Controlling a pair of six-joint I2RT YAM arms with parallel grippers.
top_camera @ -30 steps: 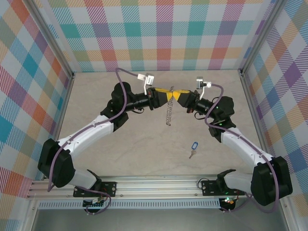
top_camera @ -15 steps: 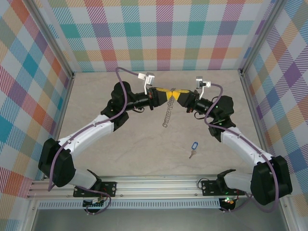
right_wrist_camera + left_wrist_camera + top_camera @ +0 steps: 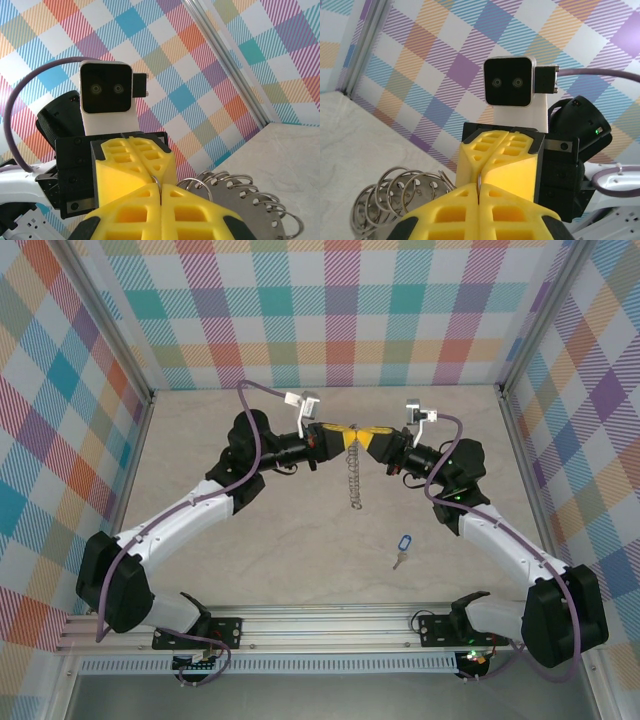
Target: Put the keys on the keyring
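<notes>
The keyring [image 3: 354,478], grey metal fringed with small wire loops, hangs edge-on above the table's middle. My left gripper [image 3: 344,437] and right gripper [image 3: 363,439] meet tip to tip at its top. Both are shut on one thin wire loop. In the left wrist view, the left gripper [image 3: 479,186] pinches the wire and the keyring's loops [image 3: 395,192] trail to the left. In the right wrist view, the right gripper [image 3: 160,186] clamps the same loop and the keyring [image 3: 247,202] spreads to the right. The keys [image 3: 402,546], a small silver key on a blue tag, lie on the table.
Checked walls [image 3: 340,310] close in the beige table [image 3: 220,440] at the back and both sides. An aluminium rail [image 3: 320,625] with the arm bases runs along the near edge. The keys lie right of centre, near the right forearm [image 3: 500,535].
The left gripper's jaws have closed onto the keyring's top loop. The hanging keyring swung a little left and back. The right arm and the keys stayed put.
</notes>
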